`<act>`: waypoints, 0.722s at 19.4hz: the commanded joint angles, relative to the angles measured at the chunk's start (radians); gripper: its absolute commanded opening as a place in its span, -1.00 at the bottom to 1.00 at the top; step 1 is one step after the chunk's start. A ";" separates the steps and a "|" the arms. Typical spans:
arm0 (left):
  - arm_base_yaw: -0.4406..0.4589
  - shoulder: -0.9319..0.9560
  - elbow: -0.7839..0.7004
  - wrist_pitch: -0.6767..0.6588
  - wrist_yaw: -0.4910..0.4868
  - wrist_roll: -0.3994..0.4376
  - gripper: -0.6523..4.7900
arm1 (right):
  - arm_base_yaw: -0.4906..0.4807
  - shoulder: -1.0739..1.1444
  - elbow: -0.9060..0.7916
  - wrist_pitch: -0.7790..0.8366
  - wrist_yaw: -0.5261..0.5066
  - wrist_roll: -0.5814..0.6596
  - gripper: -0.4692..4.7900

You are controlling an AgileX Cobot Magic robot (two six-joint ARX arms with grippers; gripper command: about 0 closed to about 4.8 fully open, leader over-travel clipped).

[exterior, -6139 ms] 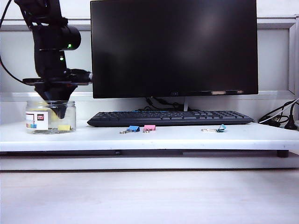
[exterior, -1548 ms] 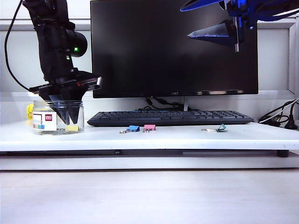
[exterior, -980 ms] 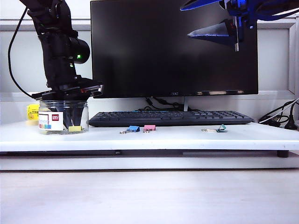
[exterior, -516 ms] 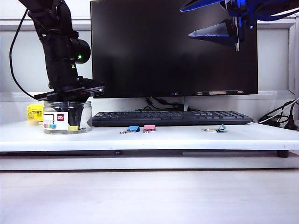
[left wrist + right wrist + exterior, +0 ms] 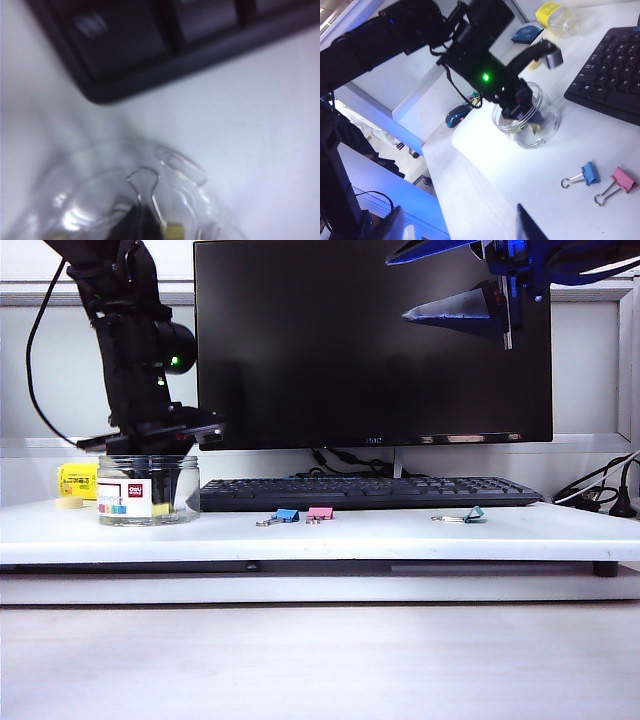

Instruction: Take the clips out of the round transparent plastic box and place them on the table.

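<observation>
The round transparent plastic box (image 5: 148, 490) stands on the white table (image 5: 400, 535), left of the keyboard. My left gripper (image 5: 163, 502) reaches down into it. In the left wrist view its dark fingertips (image 5: 136, 222) are shut together at the silver wire handle (image 5: 143, 179) of a yellow clip (image 5: 175, 231) inside the box (image 5: 185, 167). The right wrist view also shows the box (image 5: 527, 122) with the left arm in it. My right gripper (image 5: 397, 287) hangs high before the monitor, open and empty (image 5: 460, 230).
A black keyboard (image 5: 365, 492) lies under the monitor (image 5: 372, 340). Blue (image 5: 286, 515), pink (image 5: 320, 513) and teal (image 5: 472, 514) clips lie on the table before it. A small yellow box (image 5: 75, 480) and a tape roll (image 5: 68, 502) sit left of the box. Cables lie at far right.
The box has slid right toward the keyboard with my left gripper inside it, and that gripper has closed. The right arm has risen and its gripper has opened wider.
</observation>
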 commanded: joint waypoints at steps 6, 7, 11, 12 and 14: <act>0.000 -0.016 0.074 -0.064 -0.008 -0.002 -0.70 | 0.001 0.020 0.005 0.011 -0.003 -0.006 0.26; 0.000 -0.021 0.074 -0.067 -0.021 -0.002 -0.70 | 0.001 0.024 0.005 0.011 -0.003 -0.006 0.26; 0.000 -0.067 0.074 -0.068 -0.027 -0.002 -0.70 | 0.001 0.032 0.005 0.018 -0.003 -0.007 0.26; 0.000 -0.078 0.073 -0.069 -0.026 -0.002 -0.70 | 0.001 0.032 0.005 0.018 -0.003 -0.008 0.26; 0.000 -0.102 0.073 -0.068 -0.026 -0.002 -0.70 | 0.001 0.032 0.005 0.018 -0.003 -0.014 0.26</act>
